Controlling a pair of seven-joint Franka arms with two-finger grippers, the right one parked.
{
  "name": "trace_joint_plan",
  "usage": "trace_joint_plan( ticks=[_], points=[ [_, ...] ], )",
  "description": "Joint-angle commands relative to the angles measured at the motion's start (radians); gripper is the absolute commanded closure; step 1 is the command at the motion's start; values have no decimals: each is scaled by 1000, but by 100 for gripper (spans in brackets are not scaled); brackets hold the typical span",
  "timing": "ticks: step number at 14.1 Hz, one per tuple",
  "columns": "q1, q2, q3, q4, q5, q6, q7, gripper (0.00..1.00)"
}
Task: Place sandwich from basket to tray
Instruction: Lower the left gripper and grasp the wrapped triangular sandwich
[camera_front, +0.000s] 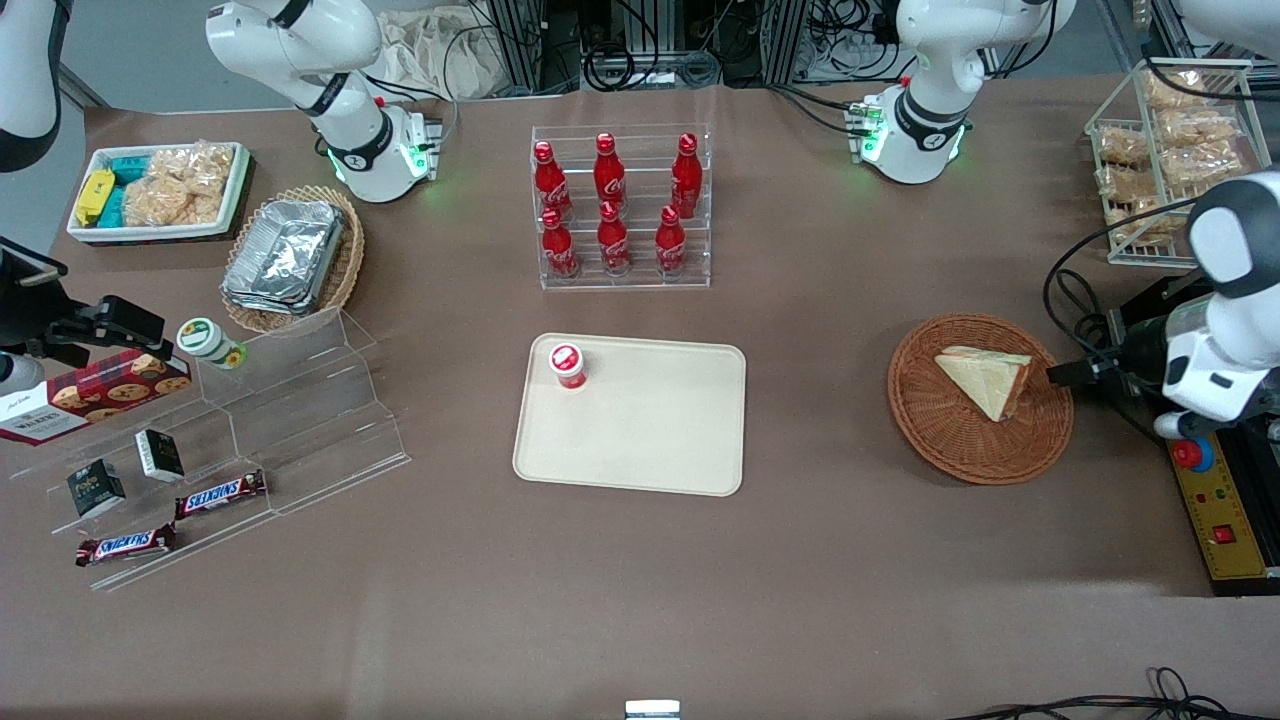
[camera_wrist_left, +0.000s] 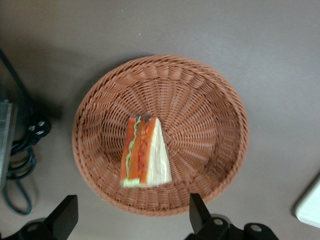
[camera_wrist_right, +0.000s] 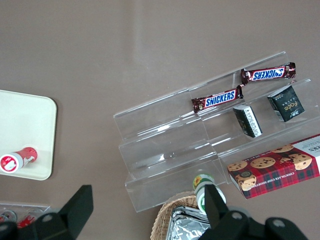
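From the front, a brown table (camera_front: 820, 560) is being shown; the wedge sandwich (camera_front: 985, 378) is lying in the woven basket (camera_front: 960, 450), well apart from the flat cream tray (camera_front: 640, 440).

At the left wrist, the gripper (camera_wrist_left: 131, 216) is being held above the basket (camera_wrist_left: 205, 100), fingers (camera_wrist_left: 199, 210) spread apart.

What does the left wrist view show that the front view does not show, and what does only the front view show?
Only the left wrist view shows the orange-red filling on the sandwich's cut edge, and the gripper with open jaws, above the table beside the basket.

Only the front view shows the whole tray with a red-capped cup standing on it, the rack of red bottles and the snack displays toward the parked arm's end.

Both show the sandwich lying in the basket, untouched, and a corner of the tray.
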Motion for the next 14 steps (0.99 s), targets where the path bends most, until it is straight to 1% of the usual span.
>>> trace_joint_plan(
  ticks=[1,7,9,10,11,13,14],
  points=[
    [3,20,-5,-84,-11,102,-20,0],
    [-1,99,-9,-208,-23,320,-29,0],
    [-1,119,-11,-227,-46,360,-29,0],
    [-3,120,-11,-227,-66,362,-31,5],
    [-6,120,-11,-226,-83,362,-40,15],
    [-6,122,-14,-221,-91,362,-92,45],
    [-9,122,-15,-219,-92,362,-107,58]
  ],
)
